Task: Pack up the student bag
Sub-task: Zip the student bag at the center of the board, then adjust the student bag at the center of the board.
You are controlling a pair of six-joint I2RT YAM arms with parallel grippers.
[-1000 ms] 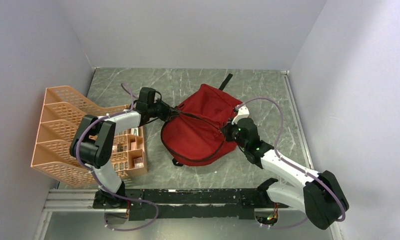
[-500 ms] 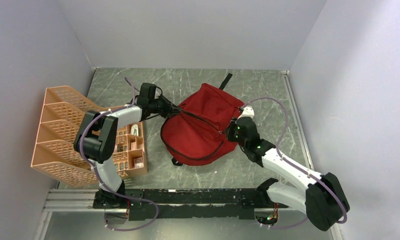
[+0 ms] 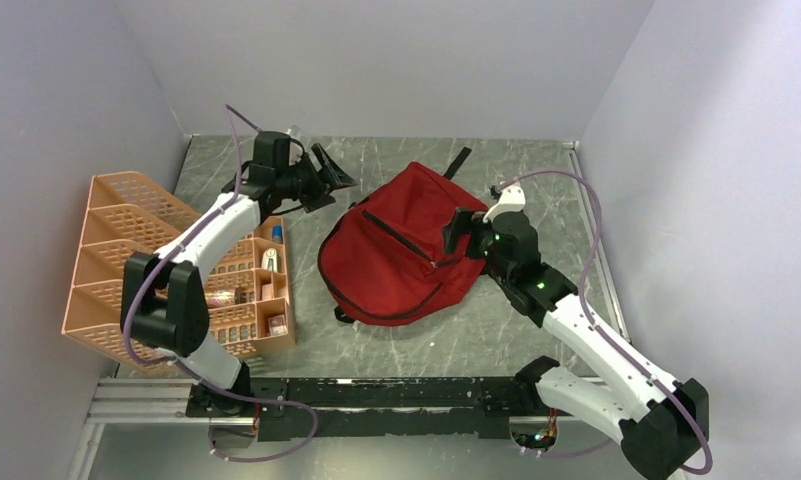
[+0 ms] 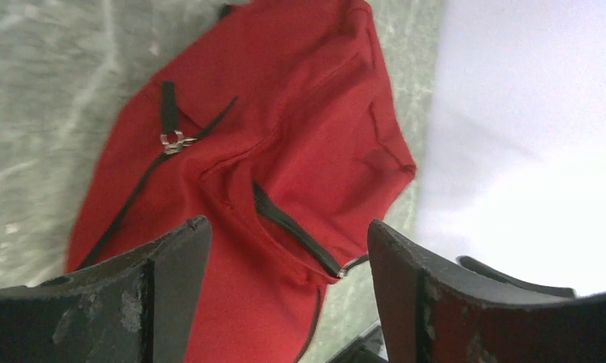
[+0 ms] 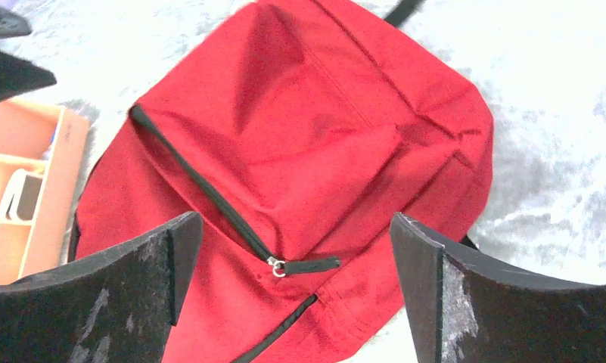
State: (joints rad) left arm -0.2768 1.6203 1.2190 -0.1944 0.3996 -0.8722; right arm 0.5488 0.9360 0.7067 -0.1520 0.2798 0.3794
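Observation:
The student bag [image 3: 401, 250] is a red backpack lying flat mid-table, its black zippers drawn closed. In the right wrist view the bag [image 5: 307, 144] fills the frame, a black zipper pull [image 5: 306, 265] lying between my fingers. My right gripper [image 3: 456, 232] hovers open just above the bag's right side, holding nothing. My left gripper [image 3: 334, 172] is open and raised off the bag's back-left corner, apart from it. From the left wrist the bag [image 4: 284, 136] lies below the open left gripper [image 4: 286, 225], which is empty.
An orange mesh organiser [image 3: 116, 250] stands along the left wall, with several small items in its near compartments [image 3: 266, 295]. A black strap [image 3: 454, 162] trails behind the bag. Walls close in the left, back and right sides.
Both grippers have opened and let go of the bag. The left arm has swung up and back to the left; the right has lifted slightly. The bag has settled flatter.

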